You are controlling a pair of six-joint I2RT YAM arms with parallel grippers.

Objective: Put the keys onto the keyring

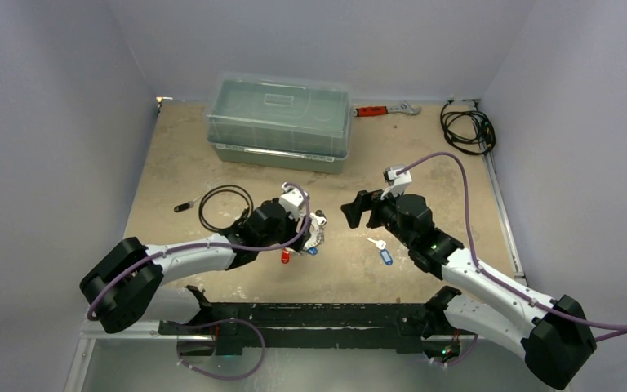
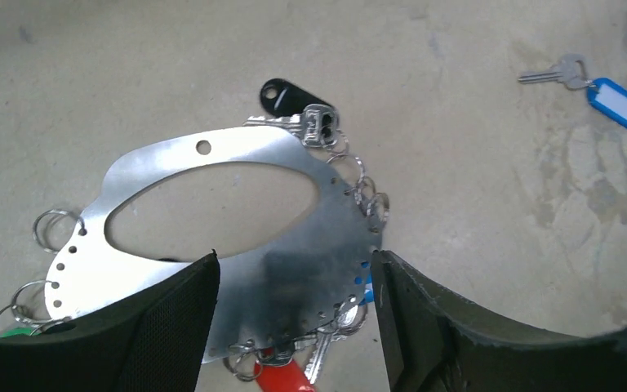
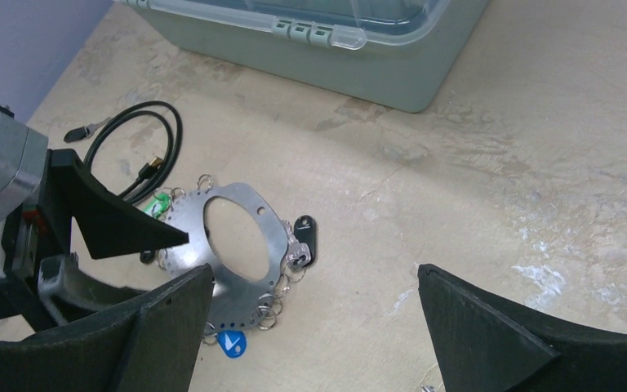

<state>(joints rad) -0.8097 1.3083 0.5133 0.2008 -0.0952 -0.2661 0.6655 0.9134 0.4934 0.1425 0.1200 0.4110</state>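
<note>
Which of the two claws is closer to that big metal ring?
Left. The left jaws stand astride the keyring, at its rim, not closed on it. The right jaws hang wide open to its right, clear of it.

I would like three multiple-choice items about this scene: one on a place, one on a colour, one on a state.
1. Where is the loose blue-tagged key? A in the box; B on the table, apart from the keyring; C on the wrench.
2. Which colour is the tag at the keyring's far edge, left wrist view? A yellow; B black; C white.
3. How is the right gripper? A open, empty; B shut on a key; C shut on a cable.
Answers: B, it lies alone on bare table; B, that oblong tag is black; A, its jaws stand wide with only table between.
</note>
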